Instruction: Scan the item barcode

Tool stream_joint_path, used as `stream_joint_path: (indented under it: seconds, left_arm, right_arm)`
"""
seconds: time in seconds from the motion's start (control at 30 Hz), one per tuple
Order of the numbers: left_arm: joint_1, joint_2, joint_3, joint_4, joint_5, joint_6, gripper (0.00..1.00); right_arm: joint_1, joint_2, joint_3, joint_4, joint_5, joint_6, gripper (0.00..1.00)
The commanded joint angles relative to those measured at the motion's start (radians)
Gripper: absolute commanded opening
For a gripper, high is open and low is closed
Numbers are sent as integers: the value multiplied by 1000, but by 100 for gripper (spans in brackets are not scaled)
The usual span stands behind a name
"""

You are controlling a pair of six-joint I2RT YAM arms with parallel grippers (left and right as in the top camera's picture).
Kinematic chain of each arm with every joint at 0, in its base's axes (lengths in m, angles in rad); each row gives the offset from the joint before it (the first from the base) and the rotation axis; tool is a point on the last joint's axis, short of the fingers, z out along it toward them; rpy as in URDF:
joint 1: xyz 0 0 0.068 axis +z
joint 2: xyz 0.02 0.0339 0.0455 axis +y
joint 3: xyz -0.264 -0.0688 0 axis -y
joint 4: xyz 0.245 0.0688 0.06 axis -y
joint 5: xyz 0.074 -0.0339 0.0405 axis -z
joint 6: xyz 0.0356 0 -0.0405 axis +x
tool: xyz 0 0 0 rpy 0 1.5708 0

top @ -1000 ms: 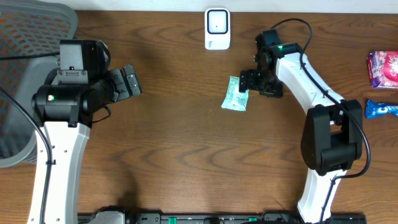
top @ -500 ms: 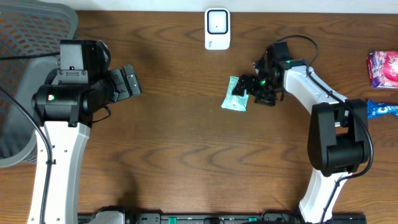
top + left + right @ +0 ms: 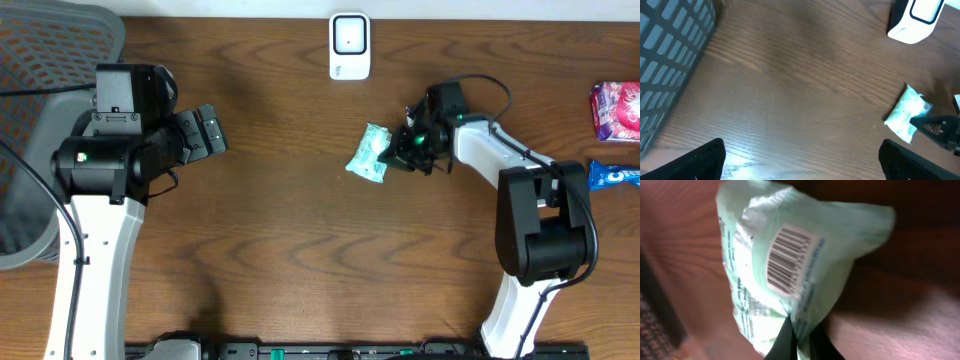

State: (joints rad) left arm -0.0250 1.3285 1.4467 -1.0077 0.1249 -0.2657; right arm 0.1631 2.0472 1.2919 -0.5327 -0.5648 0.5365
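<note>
Right gripper's (image 3: 398, 157) jaws, just snapped closed, are pinching the green packet (image 3: 366, 154) for scanning; left gripper's (image 3: 212, 131) are idling open.

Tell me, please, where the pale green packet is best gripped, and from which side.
Take the packet by its thin flat edge seam, from the right, where the right gripper is shut on it. The seam slips between the fingers, and the barcode stays uncovered.
</note>
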Motion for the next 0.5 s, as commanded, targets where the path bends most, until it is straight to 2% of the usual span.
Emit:
stream_joint_path:
  seconds: [0.0, 0.07, 0.13, 0.23, 0.3, 0.37, 0.4, 0.47]
  left_arm:
    - [3, -2, 1, -2, -5, -2, 98]
    - [3, -2, 1, -2, -5, -2, 98]
    - [3, -2, 1, -2, -5, -1, 98]
    - [3, -2, 1, -2, -5, -2, 98]
    - [3, -2, 1, -2, -5, -2, 98]
    - [3, -2, 1, -2, -5, -2, 98]
    - [3, -2, 1, -2, -5, -2, 98]
    - [3, -2, 1, -2, -5, -2, 98]
  right_arm:
    - [3, 18, 154, -98, 162, -101, 1]
    - [32, 18, 290, -251, 402, -160, 1]
    - [69, 18, 357, -327, 610, -189, 1]
    - [138, 18, 383, -397, 964, -197, 1]
    - [170, 21, 371, -410, 1060, -197, 1]
    - [193, 21, 348, -407, 1031, -186, 1]
    - [198, 21, 338, -403, 971, -164, 6]
    - [196, 21, 328, -392, 819, -115, 53]
